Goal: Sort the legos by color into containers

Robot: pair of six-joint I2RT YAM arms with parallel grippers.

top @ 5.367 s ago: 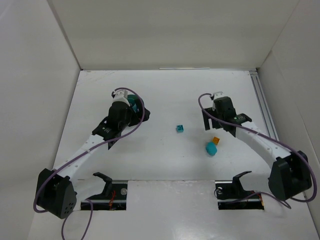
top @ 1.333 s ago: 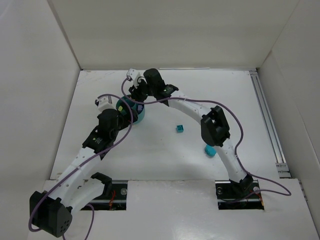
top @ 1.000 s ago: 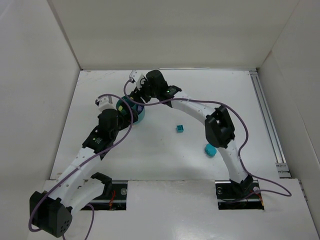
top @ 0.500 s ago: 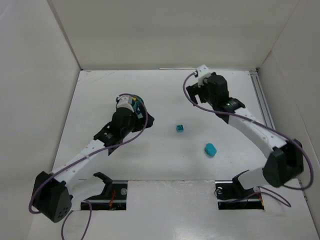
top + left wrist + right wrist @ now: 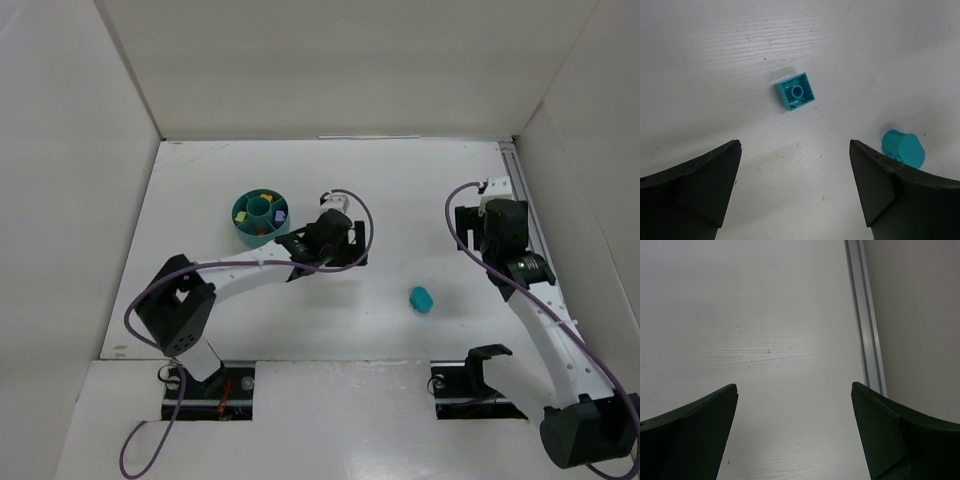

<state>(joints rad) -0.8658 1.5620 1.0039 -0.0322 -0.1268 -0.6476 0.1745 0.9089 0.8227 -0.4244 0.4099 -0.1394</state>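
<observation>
Since half a second ago your left arm has swung off the dish (image 5: 238, 232) to the middle of the table (image 5: 330, 325), and your right arm has drawn back toward the right edge. That leaves the dish uncovered at the left: a round, low-walled teal plastic piece with compartments around a small central ring. You can make out small yellow, orange and lilac bits lying in separate compartments, though they are too small to say more. Next across, your left gripper (image 5: 794, 146) hangs with its jaws wide and nothing between them. It looks lined up for a descent on the square teal brick (image 5: 796, 92), which lies on the bare table just ahead of the fingertips. The brick is hard, glossy plastic, hollow side up with a round tube in its centre, and it sits skewed to the jaws, so a twist of the wrist would likely give flatter contact. Near it to the right lies a rounded teal piece (image 5: 903, 149), smooth and cap-like, probably prone to rolling or slipping. Farthest right, your right gripper (image 5: 794, 389) is also spread wide and empty over bare matte table beside the metal rail (image 5: 865, 315), seemingly parked clear of the left arm's work.
</observation>
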